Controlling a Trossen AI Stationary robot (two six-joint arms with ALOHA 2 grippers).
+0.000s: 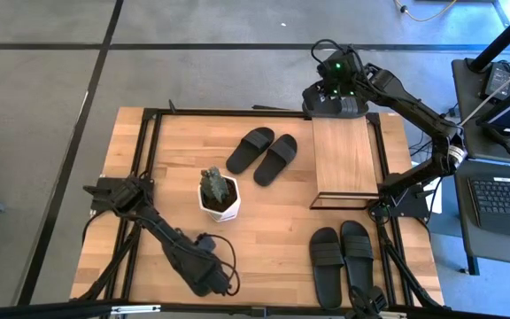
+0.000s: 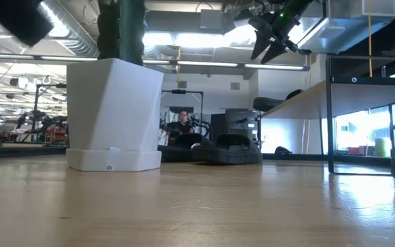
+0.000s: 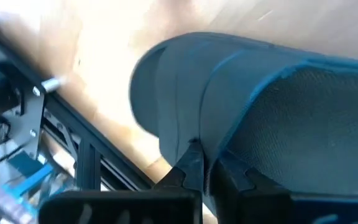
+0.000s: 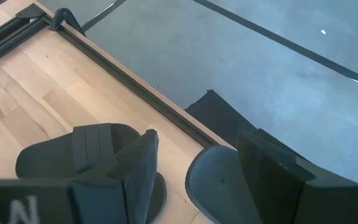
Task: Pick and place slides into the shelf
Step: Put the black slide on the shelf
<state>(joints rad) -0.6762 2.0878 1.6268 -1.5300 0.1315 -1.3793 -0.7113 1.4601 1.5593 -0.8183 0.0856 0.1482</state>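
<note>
My right gripper (image 1: 333, 92) hangs open, high above the far end of the shelf (image 1: 344, 159), a light board on a thin black frame. Two black slides lie below it; in the right wrist view one (image 4: 79, 155) is beside the gripper (image 4: 204, 180) and the other's sole (image 4: 219, 177) is beneath the gap. A pair of slides (image 1: 263, 154) rests sole-down at the table's middle and another pair (image 1: 342, 260) near the right near corner. My left gripper (image 1: 212, 282) is shut low at the table's near edge, with a slide (image 3: 185, 87) in its fingers. My left gripper (image 3: 194, 165) has its shut fingertips at the edge of the slide's wide strap (image 3: 229, 118). They pinch it. The slide is held up off the table.
A white pot with a small cactus (image 1: 218, 197) stands left of the table's middle, between the arms. The black frame (image 1: 237, 112) runs along the table's edges. A desk with a keyboard (image 1: 503, 199) stands off the right side. In the low view a person (image 2: 182, 123) sits far behind.
</note>
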